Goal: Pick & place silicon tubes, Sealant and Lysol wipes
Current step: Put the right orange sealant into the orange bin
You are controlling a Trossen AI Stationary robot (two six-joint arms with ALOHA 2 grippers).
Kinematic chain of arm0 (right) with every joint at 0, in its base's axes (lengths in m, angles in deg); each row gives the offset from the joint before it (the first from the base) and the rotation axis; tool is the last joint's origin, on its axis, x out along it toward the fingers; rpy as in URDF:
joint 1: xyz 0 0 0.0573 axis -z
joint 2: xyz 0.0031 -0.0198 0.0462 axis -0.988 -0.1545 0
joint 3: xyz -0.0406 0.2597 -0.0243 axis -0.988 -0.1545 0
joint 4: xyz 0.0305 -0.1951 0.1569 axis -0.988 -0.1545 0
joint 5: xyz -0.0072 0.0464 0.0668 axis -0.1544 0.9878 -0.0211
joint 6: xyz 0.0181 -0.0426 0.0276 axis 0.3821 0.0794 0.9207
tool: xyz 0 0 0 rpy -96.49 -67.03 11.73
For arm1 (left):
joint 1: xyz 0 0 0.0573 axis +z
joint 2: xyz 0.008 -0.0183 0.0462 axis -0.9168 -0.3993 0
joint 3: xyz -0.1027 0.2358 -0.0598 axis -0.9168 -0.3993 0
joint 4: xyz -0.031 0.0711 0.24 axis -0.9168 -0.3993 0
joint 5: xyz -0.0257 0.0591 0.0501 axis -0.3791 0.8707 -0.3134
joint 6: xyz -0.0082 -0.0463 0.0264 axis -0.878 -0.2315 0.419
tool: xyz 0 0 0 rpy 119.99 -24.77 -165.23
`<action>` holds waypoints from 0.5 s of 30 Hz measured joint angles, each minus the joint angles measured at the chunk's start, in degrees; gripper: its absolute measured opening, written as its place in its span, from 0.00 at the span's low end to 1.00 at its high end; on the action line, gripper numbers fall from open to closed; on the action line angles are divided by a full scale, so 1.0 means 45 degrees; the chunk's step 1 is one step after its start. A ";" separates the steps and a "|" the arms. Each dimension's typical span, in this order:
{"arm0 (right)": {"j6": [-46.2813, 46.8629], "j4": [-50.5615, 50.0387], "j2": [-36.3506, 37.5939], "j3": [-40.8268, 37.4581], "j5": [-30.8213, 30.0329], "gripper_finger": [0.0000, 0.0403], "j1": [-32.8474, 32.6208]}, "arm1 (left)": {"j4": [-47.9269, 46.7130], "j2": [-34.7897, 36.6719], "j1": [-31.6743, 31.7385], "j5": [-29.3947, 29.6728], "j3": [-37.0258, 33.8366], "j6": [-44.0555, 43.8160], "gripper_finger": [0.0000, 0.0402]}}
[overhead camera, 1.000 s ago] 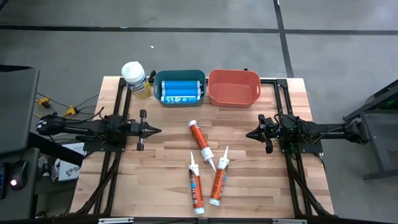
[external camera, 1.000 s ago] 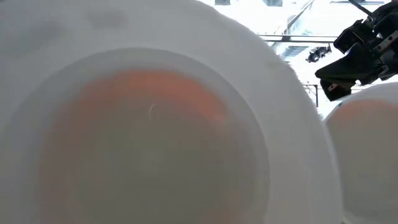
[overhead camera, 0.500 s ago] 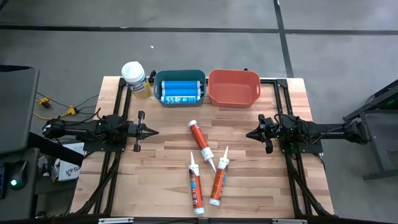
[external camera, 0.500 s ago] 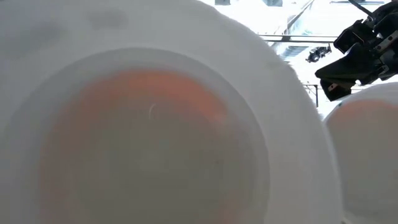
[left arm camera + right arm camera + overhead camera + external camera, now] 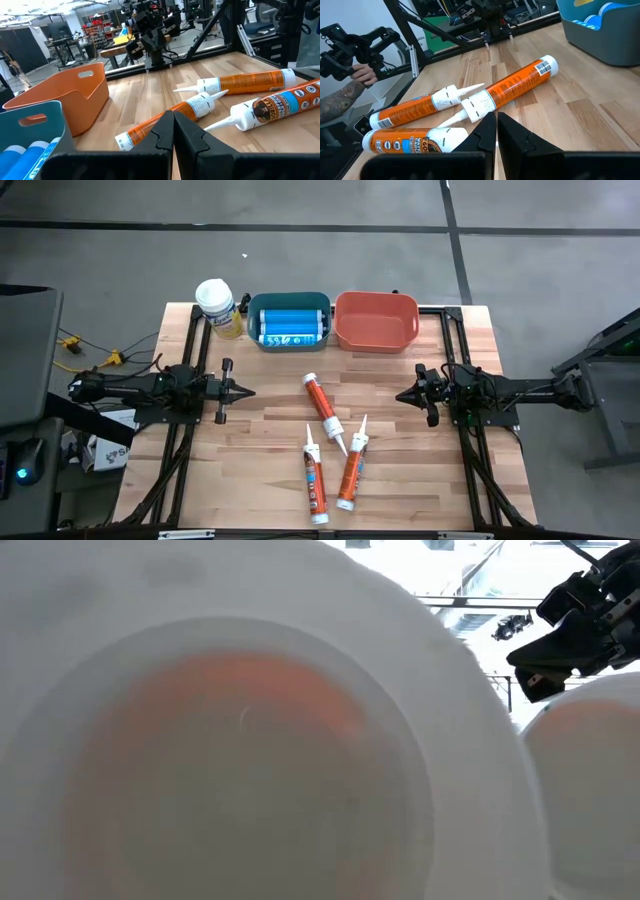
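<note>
Three orange sealant tubes with white nozzles lie flat on the wooden table: one in the middle [image 5: 323, 410] and two nearer the front edge [image 5: 315, 477] [image 5: 351, 465]. The Lysol wipes canister [image 5: 215, 308], with a white lid and a pale yellow body, stands upright at the far left corner. My left gripper [image 5: 250, 391] is shut and empty to the left of the tubes, pointing at them. My right gripper [image 5: 400, 396] is shut and empty to their right. The tubes also show in the left wrist view [image 5: 245, 82] and the right wrist view [image 5: 515, 85].
A teal bin [image 5: 289, 322] holding blue tubes and an orange bin [image 5: 376, 321] stand side by side at the far edge. The low view is filled by blurred white round shapes [image 5: 240, 740]. A person's hand [image 5: 365, 75] holds a controller beyond the table.
My left gripper has drawn back a little toward the table's left edge and stays shut. The tubes, the canister and my right arm have kept still.
</note>
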State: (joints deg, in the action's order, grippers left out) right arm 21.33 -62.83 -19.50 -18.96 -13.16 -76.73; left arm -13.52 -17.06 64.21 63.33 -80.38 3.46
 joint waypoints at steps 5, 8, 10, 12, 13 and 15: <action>0.0000 0.0000 0.0000 0.0004 0.0004 0.03 0.0000 | 0.0001 0.0000 0.0000 0.0010 0.0000 0.0000 0.00; 0.0000 0.0000 0.0000 0.0000 0.0000 0.03 0.0000 | 0.0001 0.0000 0.0000 -0.0010 0.0000 -0.0133 0.00; -0.0196 0.0000 0.0000 0.0003 -0.0001 0.03 0.0000 | 0.0001 0.0000 0.0000 -0.0010 0.0000 -0.0348 0.00; -0.0341 0.0000 0.0000 0.0000 -0.0001 0.03 0.0000 | 0.0001 0.0000 0.0000 -0.0005 0.0000 -0.0379 0.00; -0.0332 0.0000 0.0000 0.0002 0.0001 0.03 0.0000 | 0.0000 0.0000 0.0000 -0.0005 0.0000 -0.0382 0.00; -0.0321 0.0000 0.0000 0.0000 -0.0001 0.03 0.0000 | 0.0000 0.0000 0.0000 -0.0004 0.0000 -0.0384 0.00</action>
State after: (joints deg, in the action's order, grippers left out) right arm 19.89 -62.83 -19.50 -18.96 -13.16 -76.73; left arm -13.52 -17.06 64.21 63.31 -80.38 1.73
